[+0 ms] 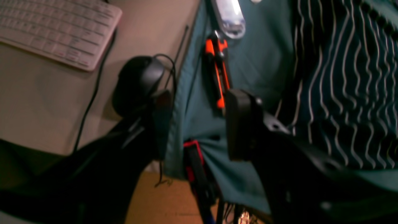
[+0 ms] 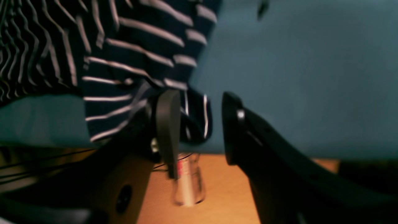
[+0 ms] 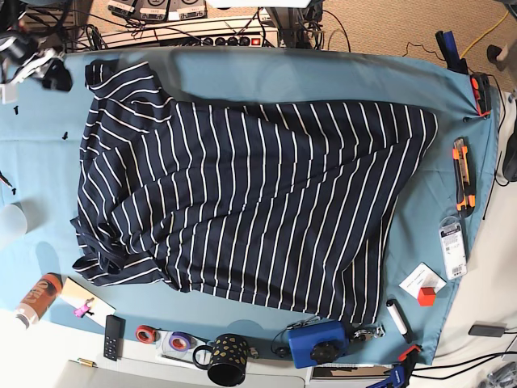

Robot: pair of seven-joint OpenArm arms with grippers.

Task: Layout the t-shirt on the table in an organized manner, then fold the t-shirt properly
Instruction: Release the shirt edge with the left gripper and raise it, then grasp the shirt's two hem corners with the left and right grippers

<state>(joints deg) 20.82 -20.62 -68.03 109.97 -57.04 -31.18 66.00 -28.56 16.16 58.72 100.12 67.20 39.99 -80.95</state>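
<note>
Orange utility knife (image 3: 462, 177) right edge; black dotted mug (image 3: 227, 360), blue box (image 3: 316, 343) near edge.

**Worktop and what is lying on it**

The worktop (image 3: 283, 77), draped in teal-blue cloth, is carrying the t-shirt (image 3: 242, 210), which is lying spread across its middle with wrinkles and a bunched sleeve at the base view's left. Along the right edge an orange-and-black utility knife (image 3: 461, 175) is lying beside a clear packet (image 3: 453, 247), with a white card and a red block (image 3: 426, 296) below them. Along the near edge a blue device (image 3: 315, 342), a black dotted mug (image 3: 228, 360), tape rolls (image 3: 174, 340) and a small black remote (image 3: 113, 337) are sitting. An orange bottle (image 3: 36, 298) is lying at the near left corner.
</note>
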